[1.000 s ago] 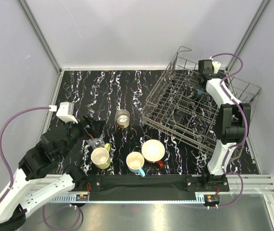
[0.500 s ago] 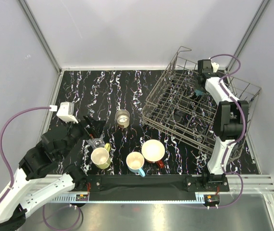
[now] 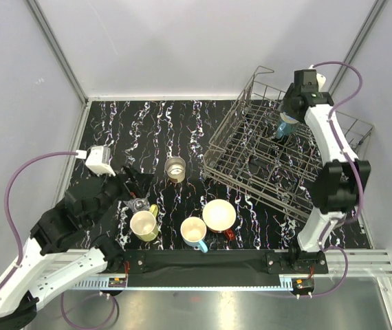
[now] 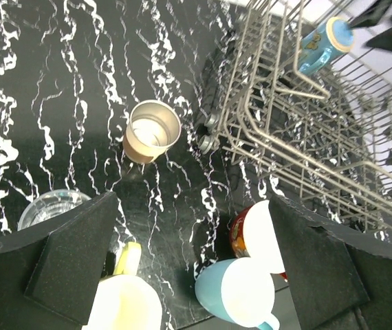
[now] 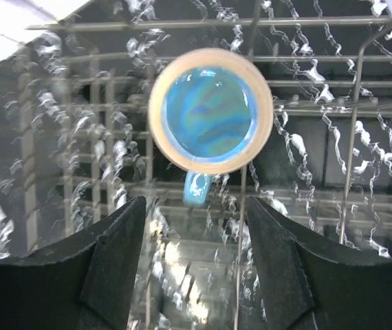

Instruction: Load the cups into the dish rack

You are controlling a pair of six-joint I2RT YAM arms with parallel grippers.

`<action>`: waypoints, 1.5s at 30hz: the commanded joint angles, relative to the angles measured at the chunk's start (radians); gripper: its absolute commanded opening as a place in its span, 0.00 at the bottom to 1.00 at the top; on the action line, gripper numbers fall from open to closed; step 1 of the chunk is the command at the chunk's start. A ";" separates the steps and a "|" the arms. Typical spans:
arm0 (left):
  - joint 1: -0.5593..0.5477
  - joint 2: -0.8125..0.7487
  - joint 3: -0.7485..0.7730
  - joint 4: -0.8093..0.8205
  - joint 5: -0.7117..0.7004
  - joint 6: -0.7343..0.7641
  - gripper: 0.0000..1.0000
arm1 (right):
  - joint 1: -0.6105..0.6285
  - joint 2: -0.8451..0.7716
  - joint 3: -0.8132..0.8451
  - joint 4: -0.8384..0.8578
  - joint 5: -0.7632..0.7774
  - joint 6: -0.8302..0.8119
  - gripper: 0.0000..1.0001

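Observation:
The grey wire dish rack (image 3: 251, 168) stands at the right, tilted. A light-blue cup (image 3: 286, 128) sits upside down in its far part, base up, and shows in the right wrist view (image 5: 211, 110). My right gripper (image 3: 292, 112) hovers above it, open and empty (image 5: 196, 265). My left gripper (image 3: 139, 187) is open and empty (image 4: 189, 268) above the table's near left. Below it are the clear tumbler (image 4: 51, 208), yellow-green mug (image 3: 144, 225), teal mug (image 3: 194, 234) and wide red mug (image 3: 219, 216). The cream-brown steel cup (image 3: 175, 167) stands further back.
The rack's near corner (image 4: 210, 134) lies close to the cream-brown cup (image 4: 152, 130). Grey walls enclose the table on three sides. A black strip (image 3: 203, 261) runs along the near edge between the arm bases.
My right gripper has risen out of the rack and pulled back, leaving the light-blue cup standing upside down there. The left arm has barely shifted.

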 commanded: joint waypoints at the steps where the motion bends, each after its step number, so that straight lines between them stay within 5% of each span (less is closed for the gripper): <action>1: -0.004 0.038 0.017 -0.003 0.020 -0.012 0.99 | 0.002 -0.196 -0.079 -0.100 -0.110 0.032 0.68; 11: 0.012 0.366 0.188 -0.143 -0.052 0.026 0.99 | 0.030 -0.735 -0.557 -0.149 -0.453 0.078 0.77; 14: 0.081 0.460 0.247 -0.189 -0.030 0.035 0.99 | 0.030 -0.836 -0.622 -0.202 -0.499 0.090 1.00; 17: 0.176 0.534 0.260 -0.197 0.128 0.037 0.97 | 0.030 -0.882 -0.632 -0.290 -0.558 0.075 1.00; 22: 0.192 0.457 0.169 -0.200 0.155 -0.055 0.94 | 0.030 -0.965 -0.623 -0.385 -0.576 0.066 1.00; 35: 0.198 0.498 0.065 -0.381 -0.114 -0.245 0.93 | 0.030 -1.008 -0.697 -0.416 -0.725 0.100 1.00; 45: 0.239 0.693 0.076 -0.356 -0.079 -0.325 0.80 | 0.030 -1.020 -0.586 -0.505 -0.665 0.071 0.98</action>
